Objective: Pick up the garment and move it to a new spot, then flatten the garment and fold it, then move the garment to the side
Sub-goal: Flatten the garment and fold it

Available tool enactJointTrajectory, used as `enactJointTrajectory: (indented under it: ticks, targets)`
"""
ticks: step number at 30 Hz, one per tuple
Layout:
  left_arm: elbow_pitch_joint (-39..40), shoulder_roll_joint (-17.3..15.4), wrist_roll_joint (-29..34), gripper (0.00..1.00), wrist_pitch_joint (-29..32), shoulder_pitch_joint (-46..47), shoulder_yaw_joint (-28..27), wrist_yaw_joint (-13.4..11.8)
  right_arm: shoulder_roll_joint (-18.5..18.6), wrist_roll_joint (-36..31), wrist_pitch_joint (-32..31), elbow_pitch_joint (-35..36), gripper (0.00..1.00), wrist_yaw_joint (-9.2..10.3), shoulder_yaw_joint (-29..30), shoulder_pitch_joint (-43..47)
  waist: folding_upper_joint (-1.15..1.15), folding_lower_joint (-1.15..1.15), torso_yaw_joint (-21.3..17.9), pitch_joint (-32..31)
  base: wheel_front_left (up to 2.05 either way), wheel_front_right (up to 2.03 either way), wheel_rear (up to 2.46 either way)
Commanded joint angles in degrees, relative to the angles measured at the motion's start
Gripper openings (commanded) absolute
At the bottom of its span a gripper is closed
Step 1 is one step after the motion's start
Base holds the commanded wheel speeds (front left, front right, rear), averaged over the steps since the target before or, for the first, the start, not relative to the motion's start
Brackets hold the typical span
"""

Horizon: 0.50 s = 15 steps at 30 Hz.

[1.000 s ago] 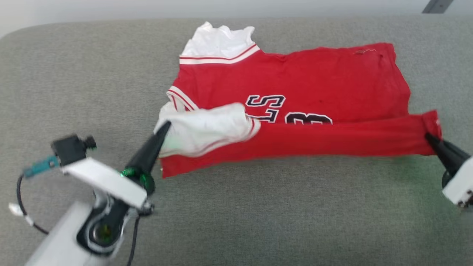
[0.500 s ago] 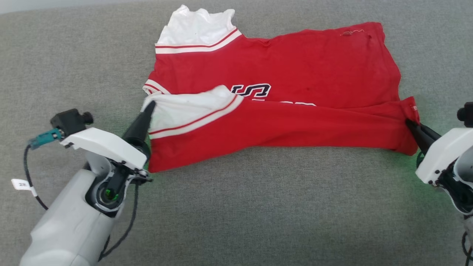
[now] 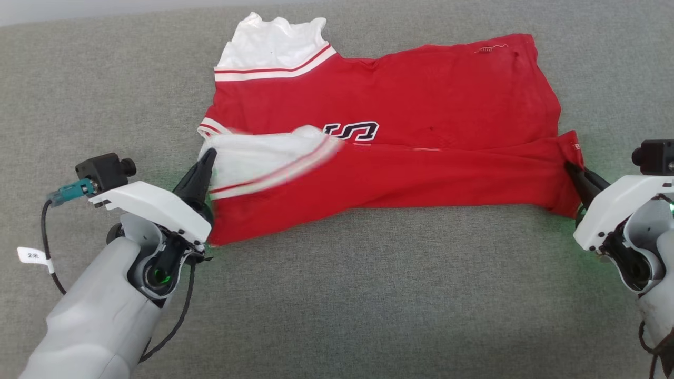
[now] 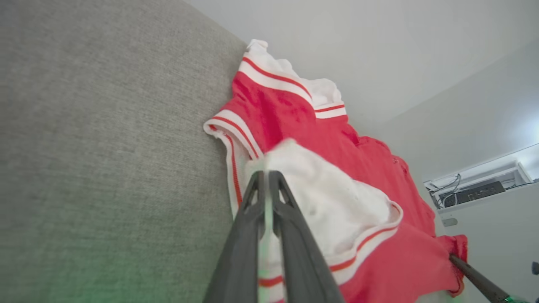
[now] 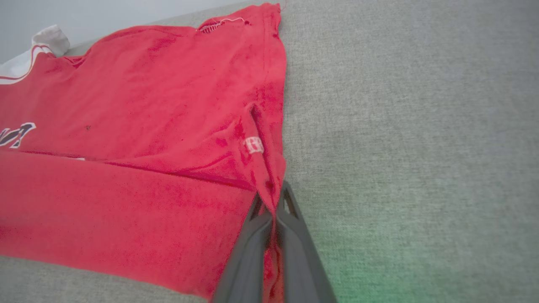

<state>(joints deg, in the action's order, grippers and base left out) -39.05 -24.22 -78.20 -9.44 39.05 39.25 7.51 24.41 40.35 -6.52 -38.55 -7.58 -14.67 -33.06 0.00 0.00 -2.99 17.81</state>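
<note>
My left gripper [image 3: 208, 156] and right gripper [image 3: 569, 168] each pinch the garment [image 3: 400, 105], which lies flattened on the grey cushion [image 3: 337, 300], near edge folded over; more folding and the move aside remain, I judge.

Near hem of shirt [image 3: 421, 100] carried farther toward far edge of grey cushion [image 3: 342, 295], folded band now covering more of lettering [image 3: 352, 131]

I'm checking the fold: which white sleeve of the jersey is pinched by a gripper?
The near white sleeve, folded over the red front, pinched by the left gripper; the far sleeve lies flat, untouched.
</note>
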Motion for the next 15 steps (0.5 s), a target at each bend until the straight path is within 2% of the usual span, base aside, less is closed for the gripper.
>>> enactJointTrajectory:
  ticks: [1, 2, 3, 5, 9, 12, 15]
  targets:
    - [-0.18, -1.18, 1.03, 0.55, -0.36, 1.21, 0.99, -0.06, 0.25, 0.43, 0.88, -0.95, 0.10, 0.15, -0.51, -0.60, 0.00, 0.00, 0.19, -0.36, 0.00, 0.00, 0.00]
    - [-0.34, -1.51, 1.84, 1.00, -0.63, 1.65, 1.94, -0.06, 0.36, 0.55, 1.33, -1.58, 0.47, 0.15, -1.01, -0.69, 0.00, 0.00, 0.33, -0.62, 0.00, 0.00, 0.00]
    - [-0.40, -1.82, 2.86, 1.00, -0.81, 2.10, 2.87, -0.06, 0.35, 0.78, 1.85, -2.05, 1.00, 0.15, -1.39, -0.72, 0.00, 0.00, 0.48, -0.96, 0.00, 0.00, 0.00]
    - [0.21, -2.95, 4.63, 1.00, -1.49, 3.17, 4.84, -0.06, 0.39, 1.24, 2.79, -2.67, 1.00, 0.14, -2.19, -0.77, 0.00, 0.00, 0.67, -1.67, 0.00, 0.00, 0.00]
    - [3.61, -7.49, 10.35, 1.00, -3.19, 5.26, 8.84, -0.06, 0.67, 2.88, 4.41, -2.20, 1.00, 0.11, -3.42, 0.09, 0.00, 0.00, 0.97, -3.37, 0.00, 0.00, 0.00]
    - [6.29, -9.46, 11.55, 1.00, -3.10, 5.75, 10.13, -0.06, 1.09, 3.58, 5.22, -1.39, 1.00, 0.11, -3.83, 0.90, 0.00, 0.00, 1.15, -4.19, 0.00, 0.00, 0.00]
    - [10.80, -12.94, 11.62, 1.00, 3.30, 5.76, 12.78, -0.06, 2.07, 4.61, 6.01, 0.12, 1.00, 0.11, -3.97, 2.25, 0.00, 0.00, 1.53, -5.40, 0.00, 0.00, 0.00]
